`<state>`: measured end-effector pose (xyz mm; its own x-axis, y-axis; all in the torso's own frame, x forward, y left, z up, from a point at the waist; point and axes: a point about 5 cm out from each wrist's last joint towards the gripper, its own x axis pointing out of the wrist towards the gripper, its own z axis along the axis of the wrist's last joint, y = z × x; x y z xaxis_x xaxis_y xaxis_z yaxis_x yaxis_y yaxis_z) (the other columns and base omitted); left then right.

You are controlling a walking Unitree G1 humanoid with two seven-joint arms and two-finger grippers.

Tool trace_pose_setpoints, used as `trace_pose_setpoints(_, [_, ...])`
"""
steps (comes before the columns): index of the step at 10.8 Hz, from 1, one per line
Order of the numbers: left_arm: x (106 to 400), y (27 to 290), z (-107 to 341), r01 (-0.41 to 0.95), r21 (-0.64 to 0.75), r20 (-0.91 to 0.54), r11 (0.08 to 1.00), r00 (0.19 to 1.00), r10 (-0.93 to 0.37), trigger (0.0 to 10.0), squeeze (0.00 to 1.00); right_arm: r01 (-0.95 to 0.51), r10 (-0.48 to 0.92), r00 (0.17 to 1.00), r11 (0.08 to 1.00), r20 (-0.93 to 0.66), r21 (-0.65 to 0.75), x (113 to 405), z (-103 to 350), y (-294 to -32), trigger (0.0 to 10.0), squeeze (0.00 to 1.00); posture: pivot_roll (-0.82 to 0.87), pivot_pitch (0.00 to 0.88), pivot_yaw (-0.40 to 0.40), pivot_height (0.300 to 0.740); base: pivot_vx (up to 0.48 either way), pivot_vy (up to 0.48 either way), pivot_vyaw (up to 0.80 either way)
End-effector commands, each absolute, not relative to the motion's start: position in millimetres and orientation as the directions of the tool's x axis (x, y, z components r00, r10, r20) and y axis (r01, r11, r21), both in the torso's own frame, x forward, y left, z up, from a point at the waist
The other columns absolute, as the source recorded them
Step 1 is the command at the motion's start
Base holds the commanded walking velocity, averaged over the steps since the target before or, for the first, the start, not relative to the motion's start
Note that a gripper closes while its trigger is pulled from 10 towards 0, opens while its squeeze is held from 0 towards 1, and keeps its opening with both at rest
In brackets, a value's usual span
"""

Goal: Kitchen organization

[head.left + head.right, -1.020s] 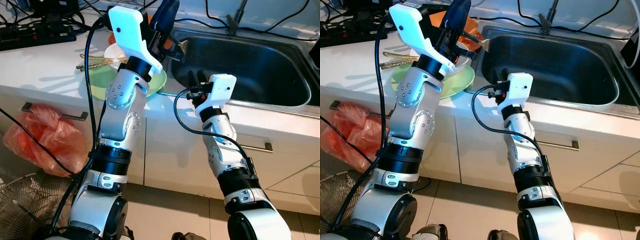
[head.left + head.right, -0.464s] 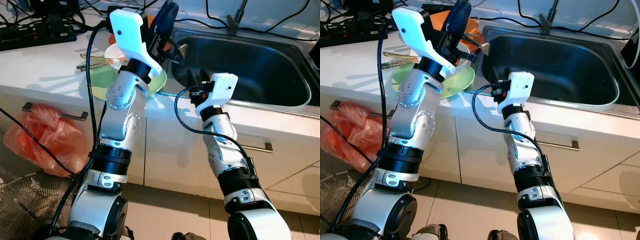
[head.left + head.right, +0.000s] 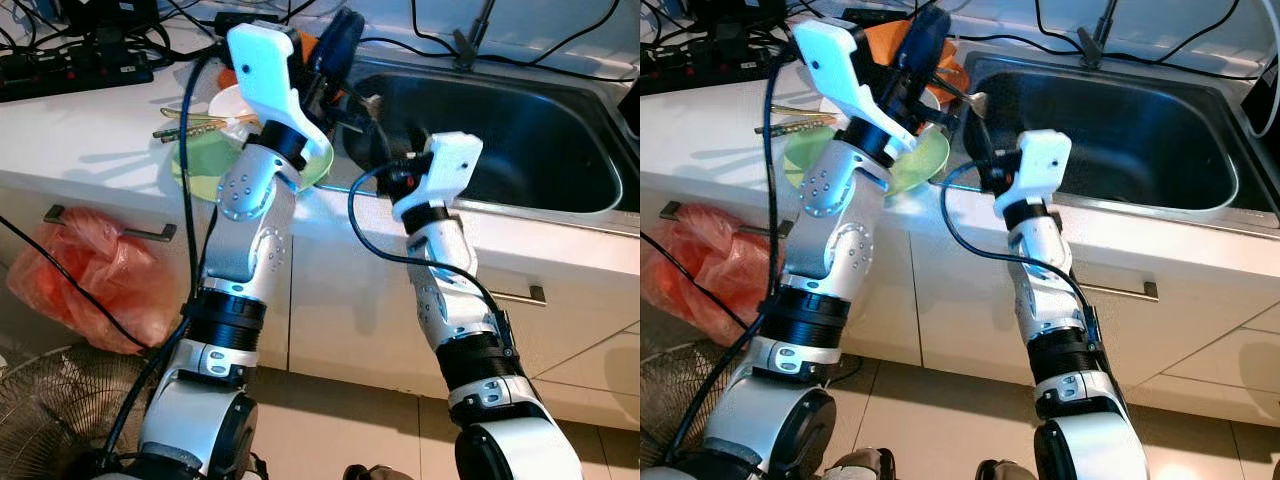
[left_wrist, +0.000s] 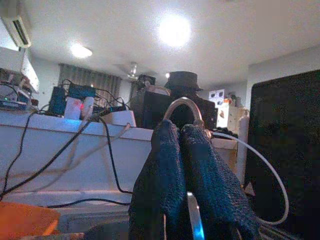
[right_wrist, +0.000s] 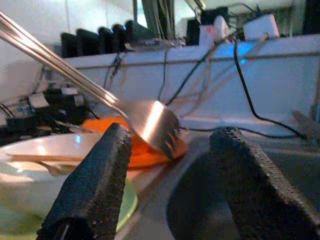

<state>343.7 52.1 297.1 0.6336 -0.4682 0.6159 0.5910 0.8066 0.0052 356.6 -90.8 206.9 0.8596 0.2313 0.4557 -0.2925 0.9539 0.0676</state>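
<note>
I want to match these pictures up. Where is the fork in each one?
Left eye view: the fork is upper middle, its tines over the sink's left edge.
Right eye view: the same spot, a little further left.
Left wrist view: probably the shiny strip pinched in the left hand.
Right wrist view: slanting down, its tines in front of the orange dish.
Shared landmark: that orange dish beside the sink.

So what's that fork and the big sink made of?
The fork looks like polished metal, probably steel: it's silvery with bright glints. The sink looks like brushed steel too, grey with a soft, dull shine. The left end effector holds the fork.
</note>
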Motion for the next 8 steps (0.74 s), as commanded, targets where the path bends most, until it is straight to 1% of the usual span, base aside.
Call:
trace_pose_setpoints(1, [342.1,45.0,297.1,0.617,0.027,0.606,0.786,0.615,-0.504,10.0,0.0,-0.309,0.242,0.838,0.949,0.489,0.059,354.7,215.7,-88.8,10.0,0.0,0.05,0.095,-0.027,0.74,0.0,0.0,0.0])
trace_pose_setpoints(6, [341.0,39.6,293.0,0.642,0.041,0.582,0.765,0.607,-0.541,10.0,0.0,-0.351,0.28,0.801,0.935,0.529,0.037,349.4,225.1,-80.8,10.0,0.0,0.05,0.091,-0.024,0.74,0.0,0.0,0.0])
trace_pose_setpoints(8, [338.9,33.1,288.8,0.667,0.056,0.561,0.743,0.594,-0.576,10.0,0.0,-0.368,0.301,0.787,0.93,0.539,0.017,347.1,227.4,-77.6,10.0,0.0,0.05,0.088,-0.022,0.74,0.0,0.0,0.0])
